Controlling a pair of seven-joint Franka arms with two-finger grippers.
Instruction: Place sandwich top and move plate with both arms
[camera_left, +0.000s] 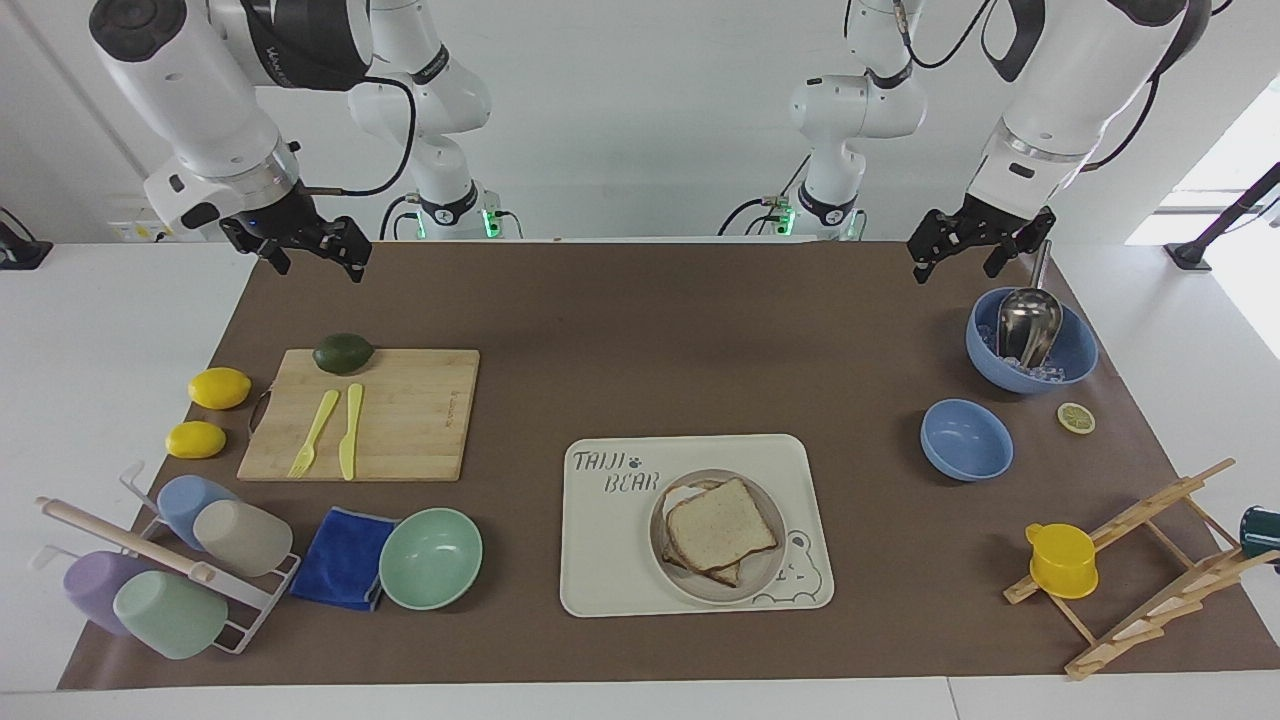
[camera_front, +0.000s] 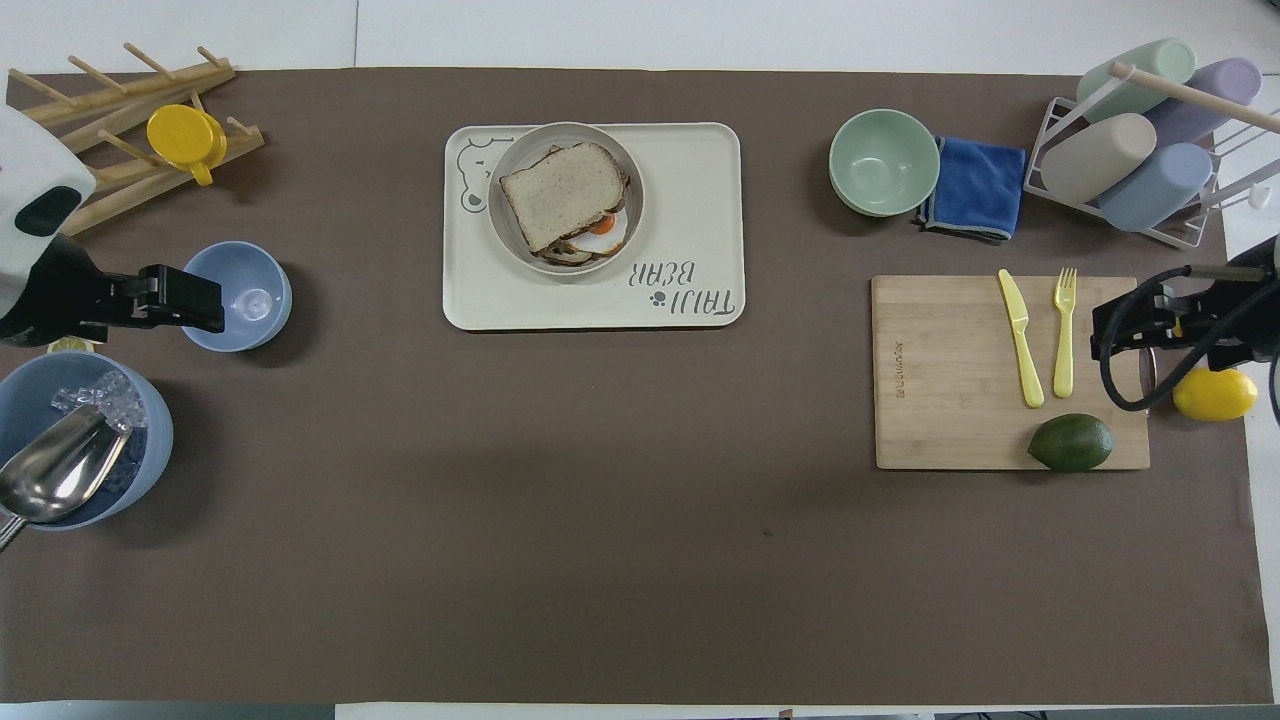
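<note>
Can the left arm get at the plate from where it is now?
Probably yes. The left pincer hangs open, empty, beside the scoop bowl; the small blue bowl lies between it and the plate on the tray.

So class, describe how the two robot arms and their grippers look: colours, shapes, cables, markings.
Both arms are glossy white, built from rounded tubular segments with dark grey or black joint caps. Loose black cables loop along them. The right arm carries small white lettering on a black band, too small to read. Silver wrist rings lead to the black two-finger right gripper and left gripper. Green lights glow at both bases.
</note>
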